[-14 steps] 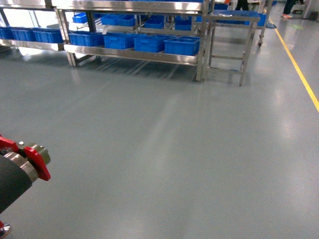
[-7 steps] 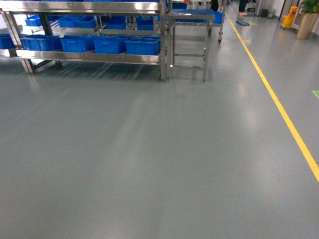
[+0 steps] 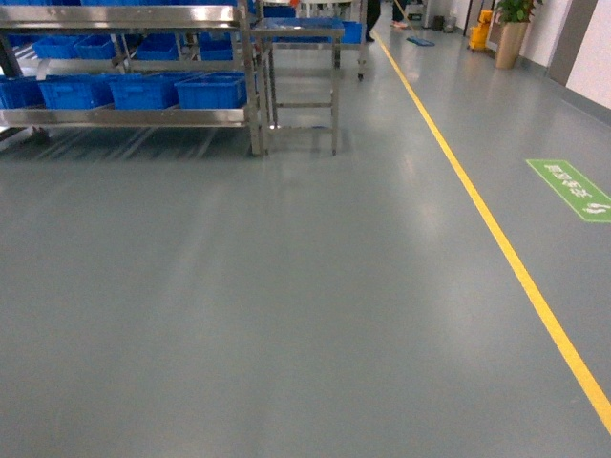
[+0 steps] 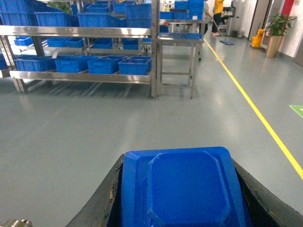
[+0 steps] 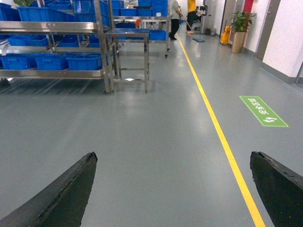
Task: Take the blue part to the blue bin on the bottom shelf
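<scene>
L gripper (image 4: 182,208) clamped on blue part (image 4: 182,189), R gripper (image 5: 173,189) spread wide, holding nothing, blue bins (image 3: 143,91) on bottom shelf (image 3: 124,117), far off.

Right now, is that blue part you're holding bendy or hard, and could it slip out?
The blue part looks like stiff moulded plastic, so probably hard and light. Its surface looks smooth, but the left end effector flanks both sides, so slipping seems unlikely.

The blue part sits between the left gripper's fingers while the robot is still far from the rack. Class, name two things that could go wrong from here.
1. The blue part may slip from the left gripper while the base drives, since the bottom shelf is still far across open floor.
2. A person mopping works in the aisle beyond the small steel table; a wide approach could cross their path.
</scene>
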